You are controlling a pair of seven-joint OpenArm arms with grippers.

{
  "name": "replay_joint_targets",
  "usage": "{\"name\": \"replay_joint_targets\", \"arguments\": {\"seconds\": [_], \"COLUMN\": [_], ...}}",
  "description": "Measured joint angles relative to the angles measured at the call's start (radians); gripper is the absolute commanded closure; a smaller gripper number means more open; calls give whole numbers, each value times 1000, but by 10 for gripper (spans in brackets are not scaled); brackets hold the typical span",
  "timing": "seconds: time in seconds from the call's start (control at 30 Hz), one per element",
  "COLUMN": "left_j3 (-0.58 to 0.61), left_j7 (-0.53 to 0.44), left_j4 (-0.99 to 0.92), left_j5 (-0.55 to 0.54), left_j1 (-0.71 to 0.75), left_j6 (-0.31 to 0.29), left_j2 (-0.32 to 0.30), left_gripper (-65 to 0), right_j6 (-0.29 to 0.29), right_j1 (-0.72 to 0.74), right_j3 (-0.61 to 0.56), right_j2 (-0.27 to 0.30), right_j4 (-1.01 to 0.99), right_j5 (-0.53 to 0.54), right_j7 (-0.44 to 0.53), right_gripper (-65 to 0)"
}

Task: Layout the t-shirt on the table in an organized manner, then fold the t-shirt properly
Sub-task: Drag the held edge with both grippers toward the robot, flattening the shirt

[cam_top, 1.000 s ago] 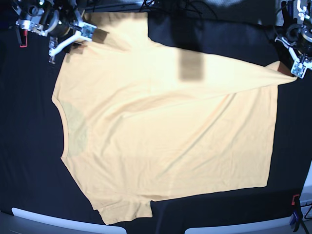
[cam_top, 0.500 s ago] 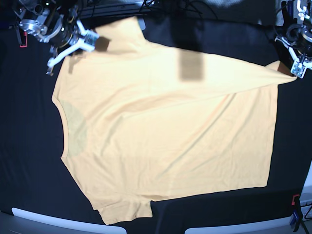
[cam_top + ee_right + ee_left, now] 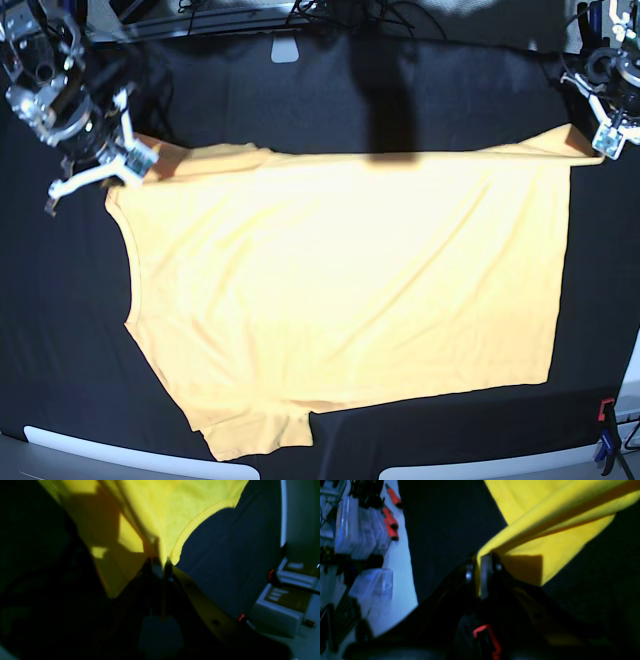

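From the left wrist camera, I see my left gripper [image 3: 480,572] with its jaws pinched together on a corner of the t-shirt [image 3: 545,530]. The cloth rises out of the grip in a taut ridge, so I judge the hold is there to keep that edge stretched while the shirt is folded. Below it is the table [image 3: 440,530], dark and bare, and off to the side are clear plastic bins [image 3: 357,530] with orange-handled tools [image 3: 391,522].

From the right wrist camera, my right gripper [image 3: 161,571] is closed too, its jaws nipping a fold of the shirt just beside a hemmed, curved edge. Whether that edge belongs to a sleeve or the neck I cannot tell. The fabric fans upward from the pinch, lifted slightly off the black cloth.

From the base camera, the shirt lies spread across the middle of the table, mostly smooth, with one sleeve poking out at the near edge. Both grippers hold opposite ends of the far edge, which runs nearly straight between them. I read this as the laying-out stage finished; folding has begun.
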Motion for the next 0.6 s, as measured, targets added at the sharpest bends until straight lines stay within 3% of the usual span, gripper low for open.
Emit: {"name": "replay_joint_targets", "arguments": {"seconds": [0.17,0.27,0.4,0.6], "left_j3": [0,0,2,81], "left_j7": [-14,-14,-8,-3], "left_j4": [-6,-31,-84,-194], "left_j5": [6,2,-34,-31], "left_j1": [-51,-122,-192,-313], "left_j6": [-21,-30,-115,-105], "left_j2": [1,1,2,3], "left_gripper": [0,0,0,0], "right_j6": [0,37,90,147], "right_j1": [102,161,237,318], "right_j3": [0,0,0,-10], "right_j2": [-33,-66,-124,-154], "right_j4": [-66,-115,-202,-278], "right_j5": [94,115,124,169], "right_j7": [21,21,60,83], "right_gripper": [0,0,0,0]}}
